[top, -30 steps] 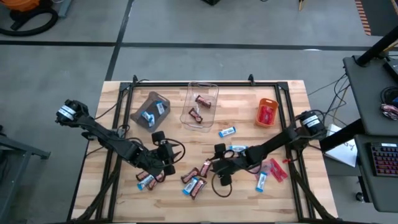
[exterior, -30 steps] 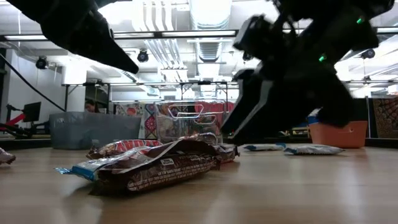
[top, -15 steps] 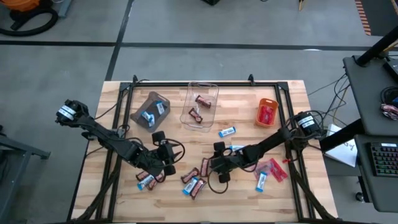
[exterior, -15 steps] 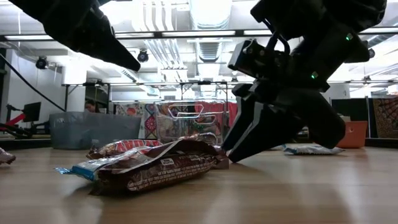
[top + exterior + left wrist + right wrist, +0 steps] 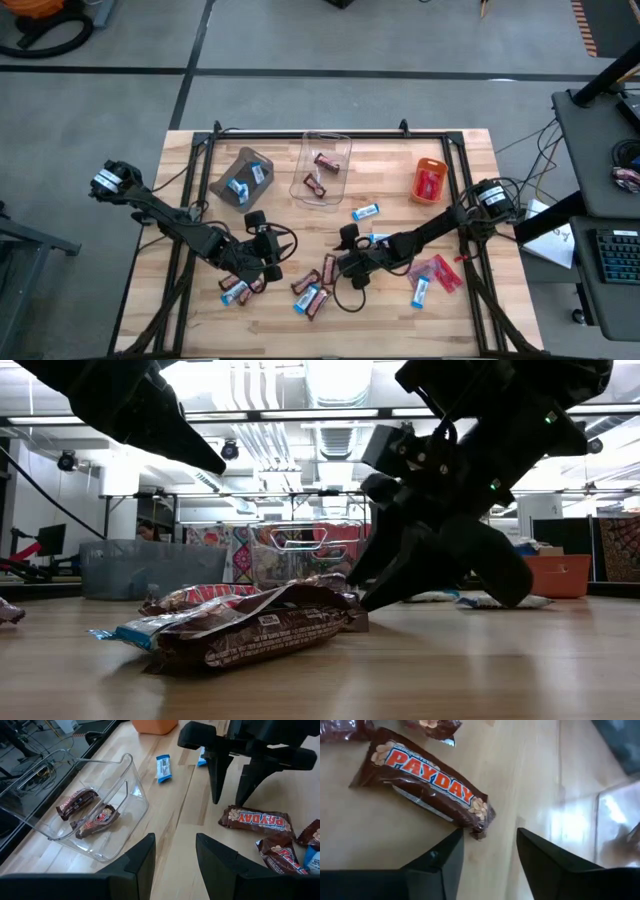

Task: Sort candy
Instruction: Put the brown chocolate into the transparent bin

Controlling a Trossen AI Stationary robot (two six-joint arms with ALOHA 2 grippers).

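Wrapped candy bars lie in a cluster (image 5: 315, 288) at the table's near middle, blue-and-white and dark brown ones. More blue-and-white bars (image 5: 366, 211) and red ones (image 5: 440, 270) lie to the right. My right gripper (image 5: 336, 266) is open and points down, low over the table. Its fingers (image 5: 216, 790) stand just off one end (image 5: 480, 822) of a brown Payday bar (image 5: 422, 785) that lies flat on the wood. My left gripper (image 5: 270, 258) is open and hovers left of the cluster, aimed at the right gripper (image 5: 229, 775).
At the far side stand a grey bin (image 5: 243, 178) with blue-and-white bars, a clear bin (image 5: 322, 165) with two brown bars (image 5: 87, 810), and an orange bin (image 5: 430, 180) with red ones. A black frame (image 5: 330, 133) runs round the table. Three bars (image 5: 235, 290) lie under the left arm.
My right gripper has barely moved, keeping low by the brown bar at the cluster's far side, staying open. The candy and my left arm have kept still.
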